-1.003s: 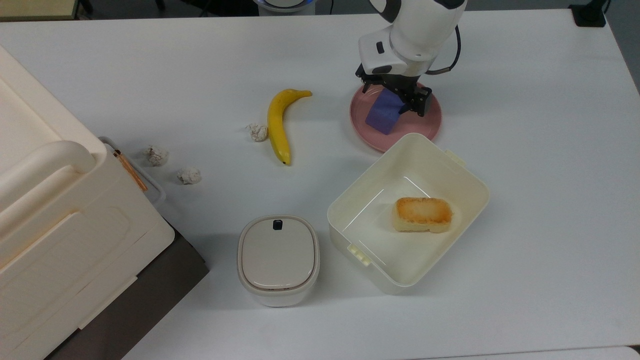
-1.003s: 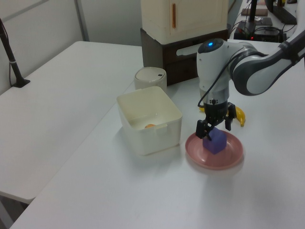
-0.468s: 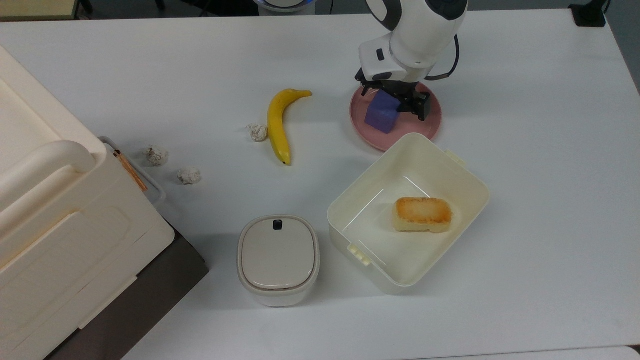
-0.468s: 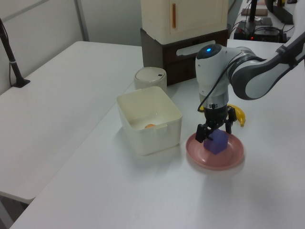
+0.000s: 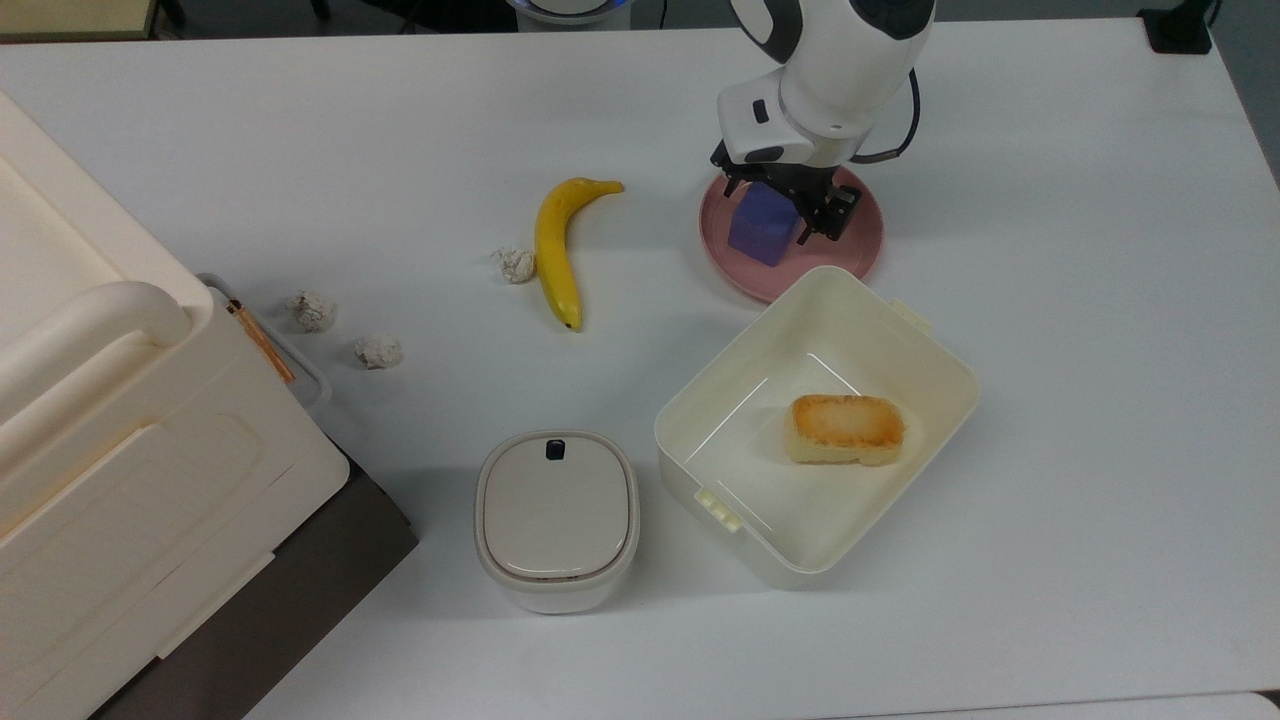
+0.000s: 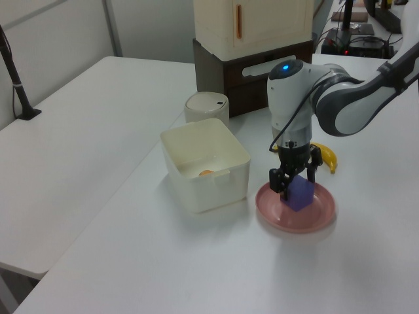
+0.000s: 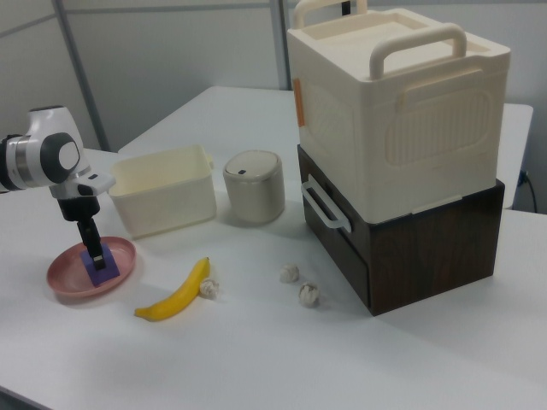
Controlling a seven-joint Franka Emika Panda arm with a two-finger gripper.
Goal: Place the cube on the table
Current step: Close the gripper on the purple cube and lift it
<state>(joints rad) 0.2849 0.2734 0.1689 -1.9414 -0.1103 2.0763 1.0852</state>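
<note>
Cube (image 5: 760, 234) is sitting on the pink plate (image 5: 866, 226), toward the top view's left half of it; in the left view it rests flat on the plate (image 6: 322, 216). Gripper (image 5: 786, 210) is lowered over the cube, fingers straddling it on two opposite sides. Whether the pads are already pressing is hard to judge from these angles, as is how far open the fingers are around the block.

Handling judgement: small solid matte block, likely light and rigid, not fragile. Flat parallel faces, so a pinch across two opposite sides at mid-height should hold well; matte surface suggests little slip. Corner grasps are to be avoided, as twist is likely.

Versus a second ago: cube was tilted and appeared skewed under the fingers; now it is seen squarer and upright on the plate; whether the finger opening has changed is hard to judge. Wrist has shifted slightly.

Bare table (image 5: 1080, 300) at the top view's right of the plate is free for placement; cream box (image 5: 960, 400) with bread piece (image 5: 846, 428) sits just below the plate, the banana (image 5: 556, 250) on the other side.
</note>
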